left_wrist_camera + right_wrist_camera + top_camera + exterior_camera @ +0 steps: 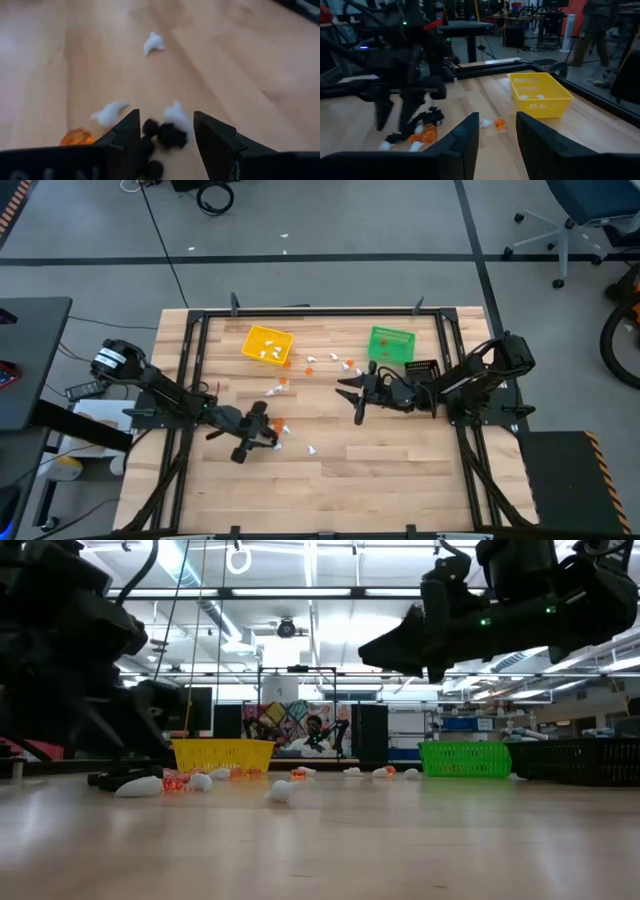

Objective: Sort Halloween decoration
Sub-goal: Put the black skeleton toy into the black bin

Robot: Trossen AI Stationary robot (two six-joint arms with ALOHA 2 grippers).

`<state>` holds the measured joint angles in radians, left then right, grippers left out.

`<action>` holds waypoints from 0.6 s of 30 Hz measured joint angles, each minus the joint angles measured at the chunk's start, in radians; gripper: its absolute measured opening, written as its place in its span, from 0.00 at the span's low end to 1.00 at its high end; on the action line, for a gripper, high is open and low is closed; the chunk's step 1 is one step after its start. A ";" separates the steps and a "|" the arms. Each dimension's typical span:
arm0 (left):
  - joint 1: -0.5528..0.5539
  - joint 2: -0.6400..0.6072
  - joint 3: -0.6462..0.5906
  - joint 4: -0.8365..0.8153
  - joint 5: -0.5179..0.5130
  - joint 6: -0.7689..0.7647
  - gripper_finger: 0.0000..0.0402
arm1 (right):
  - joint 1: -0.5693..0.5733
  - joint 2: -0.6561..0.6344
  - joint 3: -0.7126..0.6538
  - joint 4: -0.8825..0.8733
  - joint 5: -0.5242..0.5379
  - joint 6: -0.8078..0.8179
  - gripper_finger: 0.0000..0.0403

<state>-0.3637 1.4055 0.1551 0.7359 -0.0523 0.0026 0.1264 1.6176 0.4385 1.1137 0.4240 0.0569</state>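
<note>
Your left gripper is low over the wood table, fingers parted, a cluster of black trinkets sitting right between them, nothing clamped. A white trinket touches that black cluster just past the fingertips, another white one lies beside the one finger, an orange trinket just outside it. Farther ahead a lone white piece lies well apart on bare wood. Your right gripper hangs above the table mid-right, fingers apart and empty; in its wrist view an orange piece and a white one lie on the wood beyond its fingertips. More white and orange bits scatter between the bins. Far side: yellow bin with a few white pieces inside, green bin, black bin beside it.
</note>
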 joint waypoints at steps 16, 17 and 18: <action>-0.046 -0.238 0.121 -0.590 -0.155 -0.166 0.40 | 0.025 0.000 0.001 -0.031 -0.001 -0.007 0.33; -0.055 -0.245 0.143 -0.646 -0.183 -0.160 0.40 | 0.025 0.000 0.001 -0.035 -0.001 -0.008 0.33; -0.065 -0.252 0.167 -0.708 -0.208 -0.159 0.40 | 0.025 0.000 0.001 -0.037 -0.001 -0.008 0.33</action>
<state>-0.4284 1.1533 0.3219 0.0280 -0.2605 -0.1568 0.1513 1.6176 0.4393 1.0769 0.4232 0.0490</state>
